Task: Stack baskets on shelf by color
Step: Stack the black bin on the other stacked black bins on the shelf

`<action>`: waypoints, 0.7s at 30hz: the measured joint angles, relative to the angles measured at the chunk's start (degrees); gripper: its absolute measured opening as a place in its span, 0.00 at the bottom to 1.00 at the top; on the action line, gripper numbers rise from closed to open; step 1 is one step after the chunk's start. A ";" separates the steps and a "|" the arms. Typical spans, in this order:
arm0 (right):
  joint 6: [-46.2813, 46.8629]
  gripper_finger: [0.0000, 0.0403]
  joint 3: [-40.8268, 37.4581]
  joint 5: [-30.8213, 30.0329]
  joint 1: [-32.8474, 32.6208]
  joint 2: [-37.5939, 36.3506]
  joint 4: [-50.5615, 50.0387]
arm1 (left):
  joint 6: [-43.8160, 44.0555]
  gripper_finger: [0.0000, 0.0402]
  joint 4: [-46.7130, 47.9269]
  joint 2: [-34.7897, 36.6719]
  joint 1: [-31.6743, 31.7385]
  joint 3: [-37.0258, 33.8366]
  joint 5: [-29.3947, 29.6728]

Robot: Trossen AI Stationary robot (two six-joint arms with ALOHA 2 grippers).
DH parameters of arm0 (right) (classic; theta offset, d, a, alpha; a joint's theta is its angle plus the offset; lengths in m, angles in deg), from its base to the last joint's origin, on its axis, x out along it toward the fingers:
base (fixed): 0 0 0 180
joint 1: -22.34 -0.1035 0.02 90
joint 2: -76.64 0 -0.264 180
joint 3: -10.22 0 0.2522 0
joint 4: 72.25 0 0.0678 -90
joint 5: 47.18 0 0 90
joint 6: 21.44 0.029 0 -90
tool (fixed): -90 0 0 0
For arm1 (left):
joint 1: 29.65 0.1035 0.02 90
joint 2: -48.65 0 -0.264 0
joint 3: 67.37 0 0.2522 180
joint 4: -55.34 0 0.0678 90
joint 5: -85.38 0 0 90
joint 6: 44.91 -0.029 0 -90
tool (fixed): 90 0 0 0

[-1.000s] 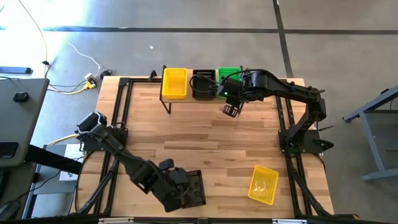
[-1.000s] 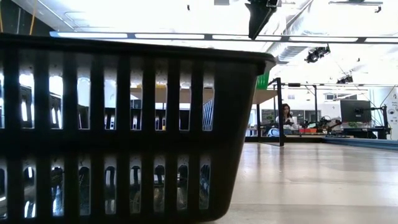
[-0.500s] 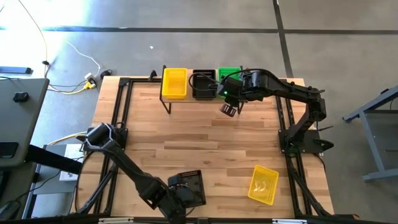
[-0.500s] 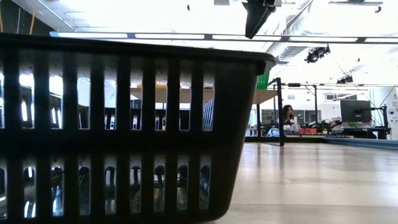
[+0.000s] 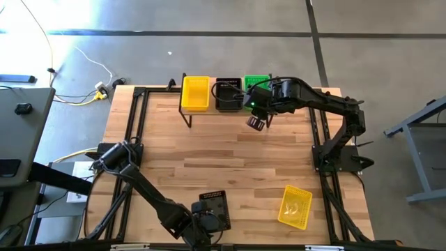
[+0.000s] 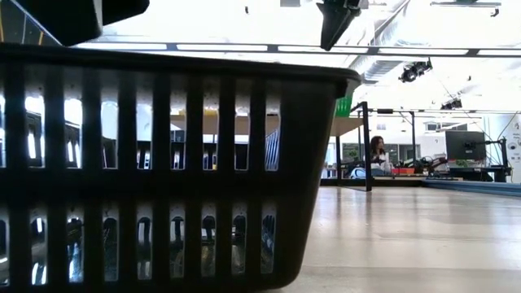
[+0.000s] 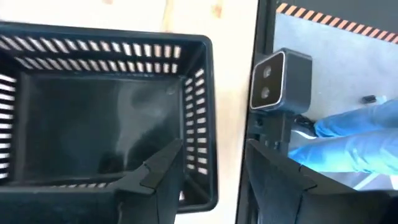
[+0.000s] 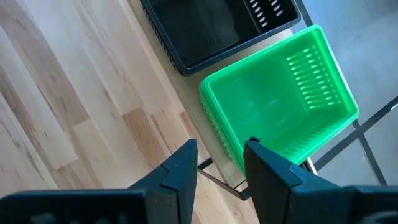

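— Baskets first: where do they sit?

— Yellow mesh plastic basket (image 5: 195, 93), black one (image 5: 228, 95) and green one (image 5: 256, 86) stand in a row on the low wood-topped shelf (image 5: 187, 110). Another black perforated basket (image 5: 215, 207) rests at the table's near edge, a second yellow basket (image 5: 295, 206) lies to its right.

— Grippers?

— Left gripper (image 7: 208, 171) hangs with fingers apart astride that near black basket's wall. Right gripper (image 8: 219, 163) hovers just before the shelf, fingers parted, holding nothing.

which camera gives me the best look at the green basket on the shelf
The right wrist view: the green basket sits right of centre, open side up and empty, beside a black basket. The high view shows it small at the shelf's end, partly under the right arm. The low view shows only a sliver of it, and the left wrist view doesn't show it.
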 joint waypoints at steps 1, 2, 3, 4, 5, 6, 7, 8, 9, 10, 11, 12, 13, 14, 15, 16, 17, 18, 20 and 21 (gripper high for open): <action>-0.01 0.29 0.00 -0.01 0.00 0.00 0.02 | 0.26 0.40 -0.14 -0.39 0.00 0.05 -0.23; -0.01 0.29 0.00 -0.01 0.00 0.00 0.02 | 0.34 0.40 0.57 -0.63 0.00 -0.08 -0.41; -0.02 0.29 0.00 -0.01 0.00 0.00 0.02 | 0.35 0.40 0.69 -1.07 0.00 -0.15 -0.97; -0.04 0.29 0.00 -0.01 0.00 0.00 0.02 | 0.36 0.40 -0.42 -1.45 0.08 -0.11 -1.52; -0.33 0.29 0.00 -0.01 0.00 0.00 0.06 | 0.34 0.40 -0.47 -1.71 0.13 -0.06 -1.84; -0.43 0.29 0.00 0.01 0.01 0.00 0.04 | 0.34 0.40 -0.15 -2.10 0.14 -0.06 -2.06; -0.44 0.29 0.00 -0.01 0.00 0.00 0.05 | 0.45 0.40 -0.43 -2.57 0.15 -0.06 -2.32; -0.46 0.29 0.00 -0.01 0.00 0.00 0.07 | 0.96 0.40 -0.32 -3.06 0.15 -0.06 -2.27; -0.46 0.29 0.00 -0.01 0.00 0.00 0.07 | 1.39 0.40 -0.09 -3.47 0.15 -0.06 -2.23; -0.46 0.29 0.00 -0.01 0.00 0.00 0.07 | 1.44 0.40 0.02 -3.73 0.15 -0.06 -2.13; -0.46 0.29 0.00 -0.01 0.00 0.00 0.09 | 1.51 0.40 -0.08 -3.95 0.22 -0.06 -2.09; -0.46 0.29 0.00 -0.01 0.00 0.00 0.09 | 1.73 0.40 -0.12 -4.15 0.36 -0.04 -2.11; -0.48 0.29 0.00 -0.01 0.02 0.00 0.09 | 1.92 0.39 0.23 -4.39 0.44 -0.04 -2.13; -0.56 0.29 0.00 -0.01 0.01 0.00 0.09 | 2.05 0.38 0.44 -4.72 0.45 -0.04 -2.29; -0.66 0.29 0.00 -0.01 0.02 0.00 0.10 | 2.04 0.36 0.33 -4.92 0.49 -0.04 -2.31; -0.68 0.29 0.00 -0.01 0.01 0.00 0.10 | 1.91 0.33 0.48 -4.97 0.51 -0.04 -2.23; -0.70 0.29 0.00 0.00 0.00 0.00 0.09 | 1.62 0.30 0.39 -4.95 0.52 -0.04 -2.10; -1.00 0.29 0.00 -0.01 0.01 0.00 0.07 | 1.59 0.27 0.04 -4.93 0.52 -0.04 -2.02; -1.74 0.29 0.00 -0.01 0.02 0.00 -0.01 | 1.41 0.18 0.05 -4.86 0.52 -0.04 -2.00; -1.94 0.29 0.00 -0.01 0.01 0.00 -0.06 | 1.17 0.13 0.07 -4.81 0.52 -0.03 -2.00</action>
